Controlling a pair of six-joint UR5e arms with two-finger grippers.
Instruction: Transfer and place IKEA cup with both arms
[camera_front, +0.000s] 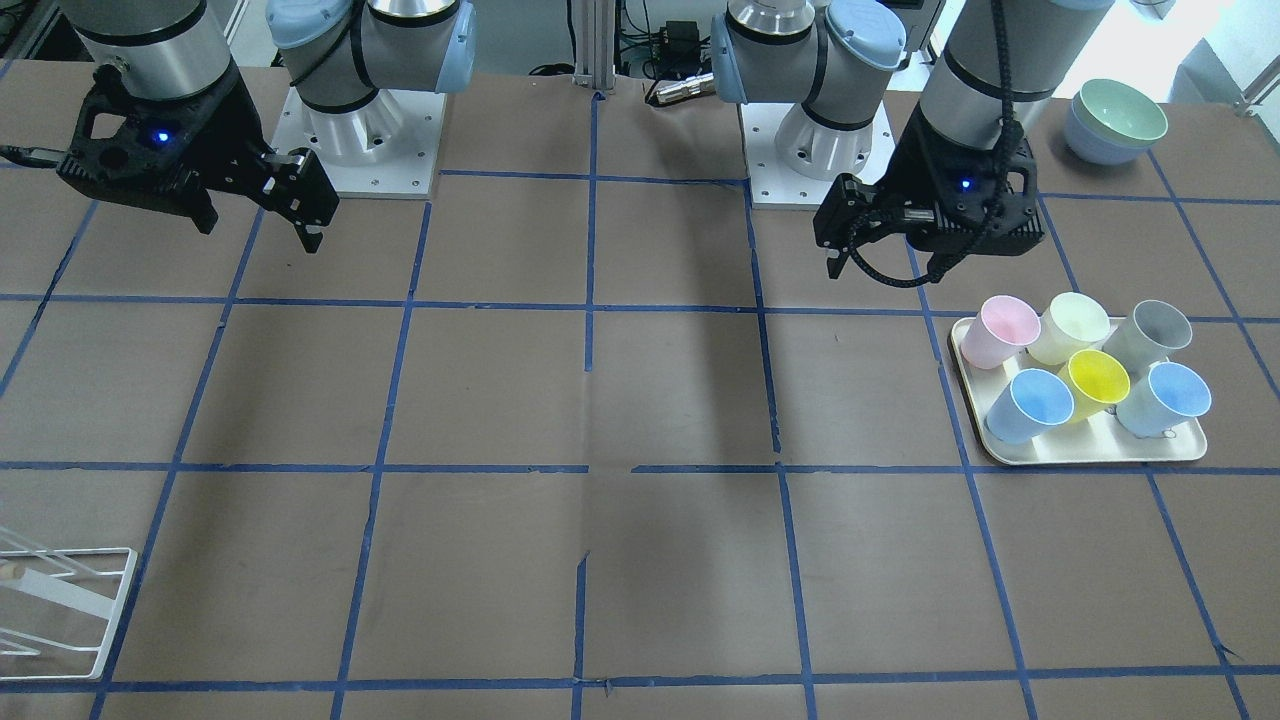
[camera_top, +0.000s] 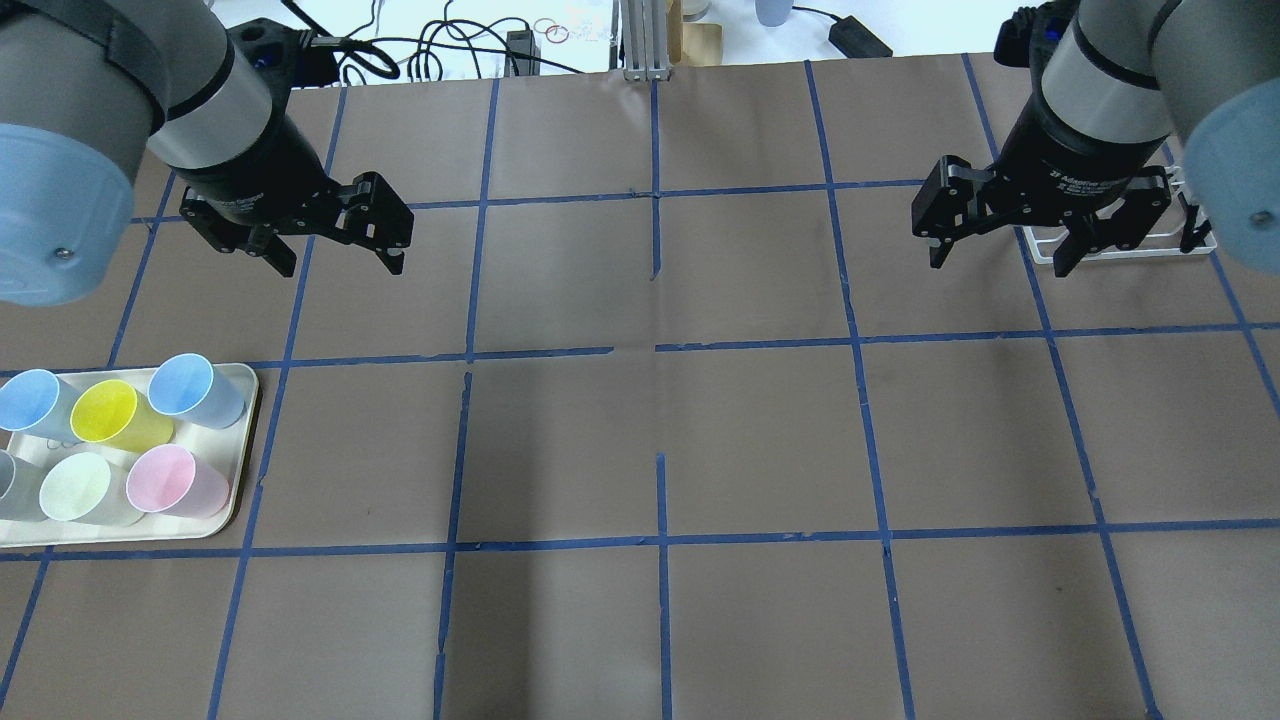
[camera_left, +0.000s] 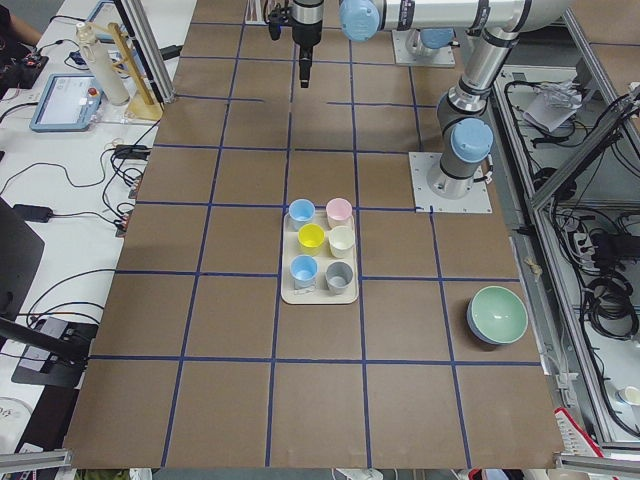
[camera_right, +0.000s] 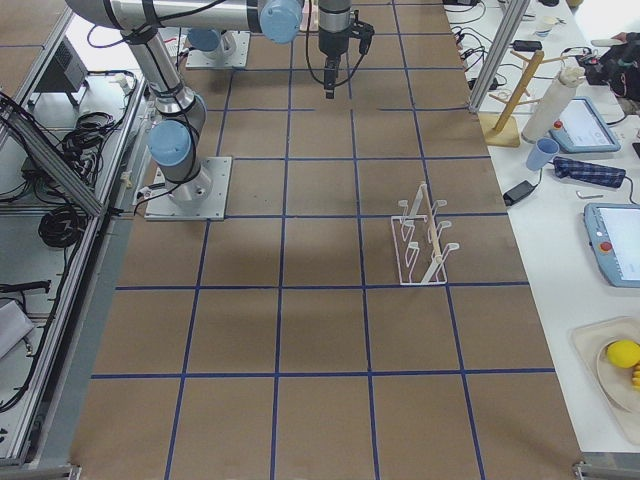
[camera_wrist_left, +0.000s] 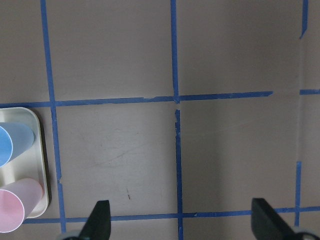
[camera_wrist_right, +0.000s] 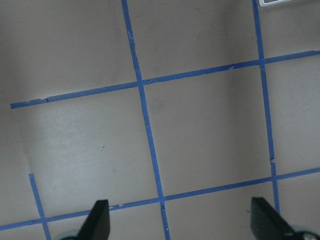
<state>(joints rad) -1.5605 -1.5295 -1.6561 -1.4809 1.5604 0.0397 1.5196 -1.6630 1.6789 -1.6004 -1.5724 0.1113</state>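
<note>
The pale pink IKEA cup (camera_front: 995, 332) stands upright on a cream tray (camera_front: 1090, 455) at the tray's corner nearest the robot and the table's middle. It also shows in the overhead view (camera_top: 175, 480), the left-side view (camera_left: 339, 211) and the left wrist view (camera_wrist_left: 12, 210). My left gripper (camera_top: 340, 258) is open and empty. It hangs above the table, beside the tray and apart from the cups; it also shows in the front view (camera_front: 850, 260). My right gripper (camera_top: 1000, 265) is open and empty over the right of the table (camera_front: 260, 235).
The tray (camera_top: 245, 400) also holds a cream-yellow cup (camera_front: 1070, 325), a bright yellow cup (camera_front: 1095, 380), a grey cup (camera_front: 1150, 335) and two light blue cups (camera_front: 1035, 405). Stacked bowls (camera_front: 1115, 120) sit near the left arm's base. A white wire rack (camera_top: 1120, 245) stands by the right gripper.
</note>
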